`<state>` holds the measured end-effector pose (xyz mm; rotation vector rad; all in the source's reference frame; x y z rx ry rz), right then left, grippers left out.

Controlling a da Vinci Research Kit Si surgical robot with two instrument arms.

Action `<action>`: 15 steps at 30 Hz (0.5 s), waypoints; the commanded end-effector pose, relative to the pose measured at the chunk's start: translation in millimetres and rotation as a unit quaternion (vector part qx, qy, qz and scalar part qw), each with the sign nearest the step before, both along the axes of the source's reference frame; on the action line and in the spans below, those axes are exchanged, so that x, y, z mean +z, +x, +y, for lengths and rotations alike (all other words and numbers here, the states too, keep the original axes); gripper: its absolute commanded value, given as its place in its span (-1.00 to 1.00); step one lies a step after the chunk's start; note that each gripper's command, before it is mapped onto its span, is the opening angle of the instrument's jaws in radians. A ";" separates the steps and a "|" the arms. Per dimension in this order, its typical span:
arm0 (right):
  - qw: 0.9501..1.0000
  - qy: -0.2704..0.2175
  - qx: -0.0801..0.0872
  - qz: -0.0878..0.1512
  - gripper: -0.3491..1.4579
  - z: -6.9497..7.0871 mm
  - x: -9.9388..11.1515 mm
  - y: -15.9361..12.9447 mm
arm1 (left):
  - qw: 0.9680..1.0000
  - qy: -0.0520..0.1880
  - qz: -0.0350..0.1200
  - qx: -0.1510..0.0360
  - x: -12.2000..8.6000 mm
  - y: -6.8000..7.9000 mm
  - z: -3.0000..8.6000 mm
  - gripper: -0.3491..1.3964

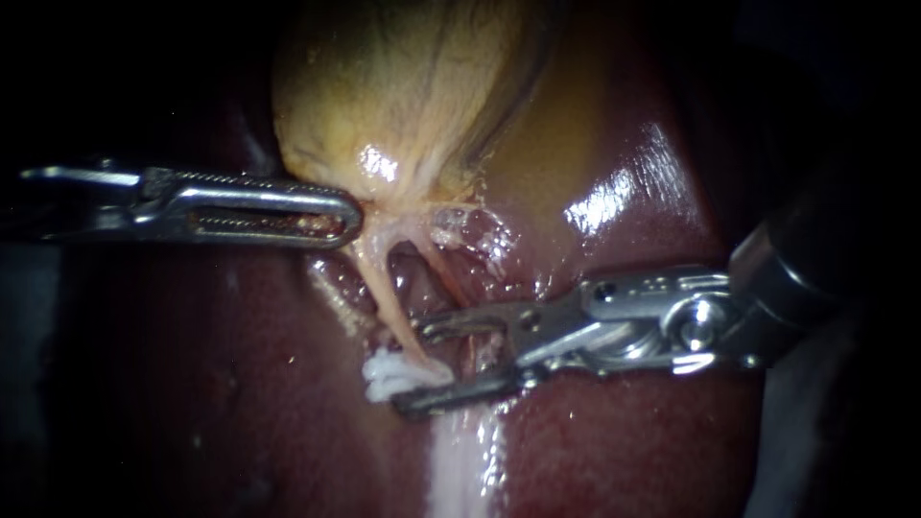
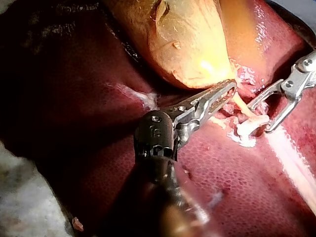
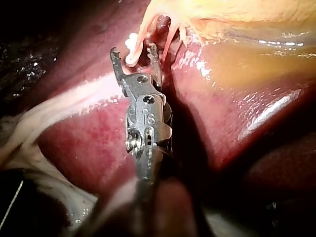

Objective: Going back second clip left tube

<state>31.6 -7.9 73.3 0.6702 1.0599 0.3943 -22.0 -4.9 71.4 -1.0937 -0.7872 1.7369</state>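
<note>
The yellow gallbladder (image 1: 403,86) lies on the dark red liver (image 1: 240,384). My left instrument (image 1: 347,217) is shut on the gallbladder's lower edge, also seen in the left wrist view (image 2: 228,90). Two thin tubes run down from there. The left tube (image 1: 384,293) carries a white clip (image 1: 389,374) at its lower end. My right instrument (image 1: 413,368) stands open, one jaw on each side of that tube just beside the clip. In the right wrist view the clip (image 3: 131,49) sits between the open jaws (image 3: 135,53). The right tube (image 1: 443,273) lies behind the upper jaw.
A pale glossy strip (image 1: 462,460) runs down the liver below the right instrument's jaws. Wet liver surface (image 1: 624,182) shines to the right of the gallbladder. Whitish fibrous tissue (image 3: 29,133) lies beside the right instrument's shaft.
</note>
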 end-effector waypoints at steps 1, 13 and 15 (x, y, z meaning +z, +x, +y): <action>1.000 -0.001 -0.001 0.001 -0.07 0.3 -0.3 -0.5 | 1.000 0.000 0.000 0.000 0.0 0.0 0.0 -1.00; 0.999 -0.047 0.000 0.006 -0.07 4.5 -5.1 -6.8 | 1.000 0.000 0.000 0.000 0.1 0.0 0.1 -1.00; 0.999 -0.054 0.001 0.006 -0.07 5.2 -5.6 -7.7 | 1.000 0.000 0.000 0.000 0.1 0.0 0.1 -1.00</action>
